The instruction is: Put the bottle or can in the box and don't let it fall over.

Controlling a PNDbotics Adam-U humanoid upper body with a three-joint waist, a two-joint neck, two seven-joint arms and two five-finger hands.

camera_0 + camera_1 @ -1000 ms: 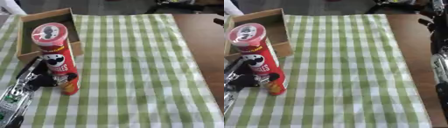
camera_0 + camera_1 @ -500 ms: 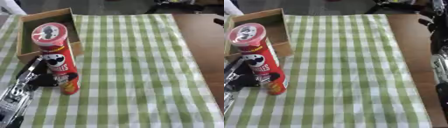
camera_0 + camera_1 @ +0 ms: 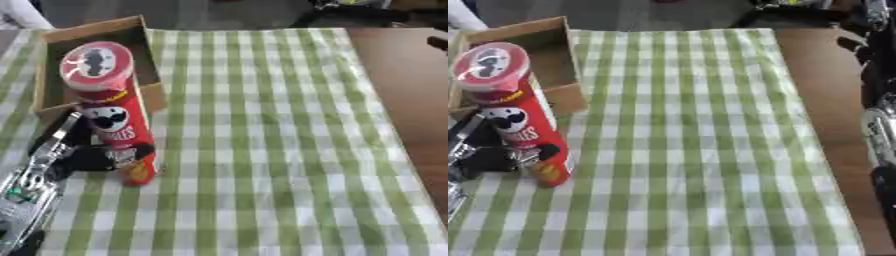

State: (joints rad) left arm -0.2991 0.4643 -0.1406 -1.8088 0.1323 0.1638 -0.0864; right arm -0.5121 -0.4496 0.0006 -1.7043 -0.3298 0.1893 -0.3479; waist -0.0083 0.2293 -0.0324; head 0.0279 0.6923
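Observation:
A tall red crisps can (image 3: 114, 115) with a red-and-white lid is held just in front of the open cardboard box (image 3: 54, 37) at the far left. My left hand (image 3: 61, 152) comes in from the lower left. Its thumb and fingers are curled round the can's lower part. In this view the can leans slightly, with its top towards the box. I cannot tell whether its base touches the green checked cloth. My right arm (image 3: 878, 125) runs along the right edge of the right eye view, and its hand is not clear enough to read.
The green checked cloth (image 3: 262, 150) covers most of the table. Bare brown tabletop (image 3: 411, 90) shows on the right. Dark equipment lies beyond the far edge.

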